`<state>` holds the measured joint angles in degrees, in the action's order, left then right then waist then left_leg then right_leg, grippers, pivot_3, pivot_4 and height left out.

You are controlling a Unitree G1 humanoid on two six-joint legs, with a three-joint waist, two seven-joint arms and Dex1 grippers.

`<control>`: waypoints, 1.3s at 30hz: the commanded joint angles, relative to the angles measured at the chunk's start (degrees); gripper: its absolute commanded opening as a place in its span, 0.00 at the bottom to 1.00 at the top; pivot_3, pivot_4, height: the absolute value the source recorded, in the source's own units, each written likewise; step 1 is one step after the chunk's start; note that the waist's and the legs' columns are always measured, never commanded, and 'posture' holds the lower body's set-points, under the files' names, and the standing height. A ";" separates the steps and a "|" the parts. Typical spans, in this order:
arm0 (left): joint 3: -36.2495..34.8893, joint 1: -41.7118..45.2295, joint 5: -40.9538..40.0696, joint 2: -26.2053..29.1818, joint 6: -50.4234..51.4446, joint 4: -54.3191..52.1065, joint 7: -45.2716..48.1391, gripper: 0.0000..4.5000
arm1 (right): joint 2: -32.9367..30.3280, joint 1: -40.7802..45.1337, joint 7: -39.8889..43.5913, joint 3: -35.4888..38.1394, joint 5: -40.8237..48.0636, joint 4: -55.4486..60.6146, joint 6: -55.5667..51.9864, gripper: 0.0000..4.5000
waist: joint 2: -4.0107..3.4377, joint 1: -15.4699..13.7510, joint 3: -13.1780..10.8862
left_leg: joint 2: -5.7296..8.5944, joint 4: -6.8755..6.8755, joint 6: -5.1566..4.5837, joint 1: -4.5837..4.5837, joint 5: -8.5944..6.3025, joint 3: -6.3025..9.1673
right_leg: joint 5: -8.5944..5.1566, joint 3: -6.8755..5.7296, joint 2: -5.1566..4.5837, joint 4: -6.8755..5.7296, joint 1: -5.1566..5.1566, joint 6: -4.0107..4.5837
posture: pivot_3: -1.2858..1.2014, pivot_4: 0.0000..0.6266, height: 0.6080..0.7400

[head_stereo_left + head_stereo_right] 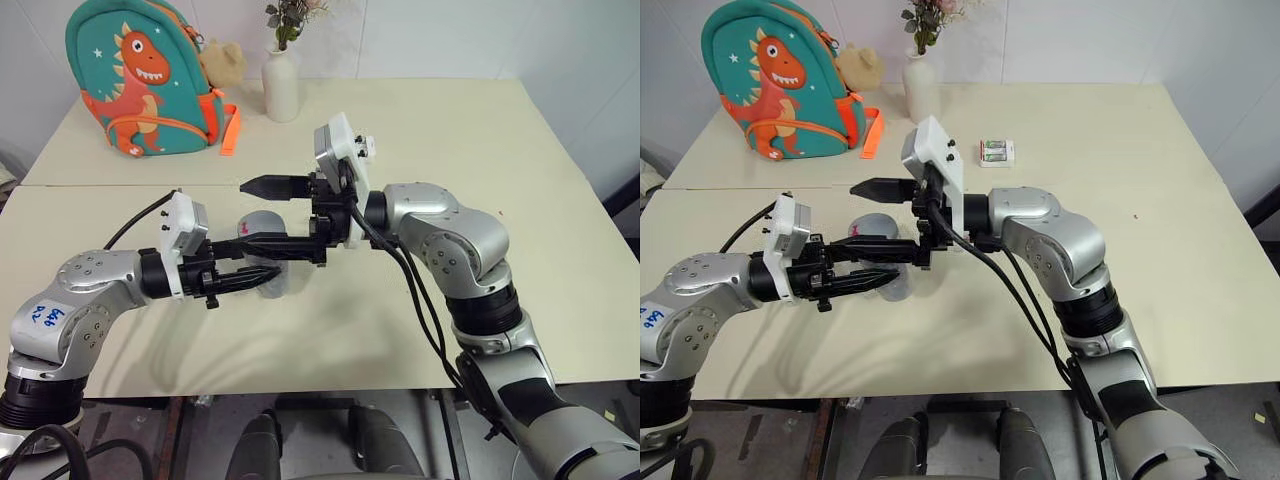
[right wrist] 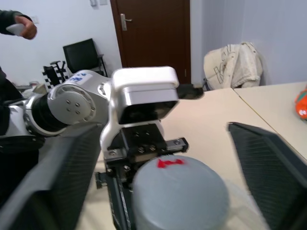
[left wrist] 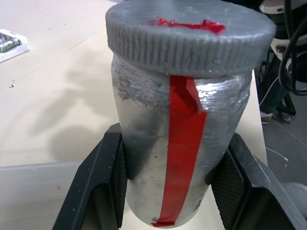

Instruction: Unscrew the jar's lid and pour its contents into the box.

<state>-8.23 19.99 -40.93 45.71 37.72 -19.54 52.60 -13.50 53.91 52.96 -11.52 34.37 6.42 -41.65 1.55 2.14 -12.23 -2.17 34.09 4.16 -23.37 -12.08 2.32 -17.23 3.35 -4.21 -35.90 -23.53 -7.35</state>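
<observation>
So the left gripper (image 1: 262,276) sits just left of center in the head view, forearm coming in from the lower left and lying almost level over the table (image 1: 330,340), fingers pointing right. It's clamped tight on the jar (image 3: 172,158): in the left wrist view you can see both black pads pressed against the silvery body, one on each side, with a strip of red tape running down the front. The lid (image 3: 189,36) is on the jar, grey with a ribbed edge and a red mark on top.

The right arm reaches in from the lower right, elbow bent up high, wrist folded so the right gripper (image 1: 268,215) points left across the middle of the frame. Its jaws are spread wide apart, one finger up above the jar and the other lower down by the left gripper's fingers. In the right wrist view the two fingers stand well out to either side of the grey cap, not touching it.

Further back, upper left of the head view, there's a teal dinosaur backpack (image 1: 140,75) and a white vase (image 1: 281,85) with flowers. A small white-and-green packet (image 1: 996,152) lies on the table behind the right arm. Upper left of the right wrist view, a person's hand (image 2: 21,26) is holding something small
</observation>
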 commanded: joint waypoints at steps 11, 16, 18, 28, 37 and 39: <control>1.08 1.37 3.13 -0.09 -3.84 -0.26 2.91 0.44 | -2.18 0.44 2.23 -3.04 -3.35 1.29 0.85 1.00 | 0.00 0.18 0.00 | -0.02 0.00 0.00 0.00 0.00 0.00 | 0.00 0.00 0.02 -0.01 -0.01 0.00 | 0.52 0.24 1.00; 1.24 1.80 3.46 -0.26 -4.19 0.03 2.71 0.44 | -1.86 0.12 2.18 -2.91 -3.33 1.20 0.73 1.00 | 0.00 0.19 0.00 | -0.02 0.00 0.00 0.00 0.00 0.00 | 0.00 0.01 0.02 -0.01 -0.01 0.00 | 0.52 0.24 1.00; 1.22 1.93 3.44 -0.33 -4.18 0.05 2.61 0.44 | -1.67 -0.10 2.02 -2.82 -3.26 1.10 0.71 1.00 | 0.00 0.19 0.00 | -0.02 0.00 0.00 0.00 0.00 0.00 | 0.00 0.00 0.03 -0.02 -0.01 0.00 | 0.52 0.24 1.00; 1.44 2.03 3.42 -0.78 -4.26 0.38 2.34 0.44 | 0.61 -0.61 0.87 -0.38 -1.27 0.64 0.59 0.57 | 0.00 0.25 0.00 | -0.02 0.01 0.00 0.00 0.00 0.00 | 0.00 0.01 0.03 -0.04 -0.01 0.00 | 0.52 0.24 1.00; 6.24 5.23 4.49 -4.57 -8.81 3.22 8.45 0.44 | -0.83 0.86 14.01 -1.29 0.97 -1.89 4.18 0.57 | 0.00 0.10 0.00 | -0.02 0.05 0.00 0.00 0.00 0.00 | 0.01 0.00 0.05 -0.07 0.00 -0.02 | 0.52 0.24 1.00; 7.60 6.50 4.78 -4.81 -10.20 4.41 11.48 0.44 | -2.49 2.49 19.63 -2.37 0.31 -4.18 5.21 0.57 | 0.00 0.15 0.00 | -0.02 0.06 0.00 0.00 0.00 0.00 | 0.01 0.01 0.06 -0.06 0.00 -0.03 | 0.52 0.24 1.00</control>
<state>-2.14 24.80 -36.57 41.27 29.83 -14.63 61.06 -16.15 53.60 66.40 -12.71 32.26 1.69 -38.32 1.55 2.29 -12.23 -2.20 34.15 4.16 -23.37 -12.08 2.32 -17.22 3.36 -4.14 -35.96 -23.52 -7.38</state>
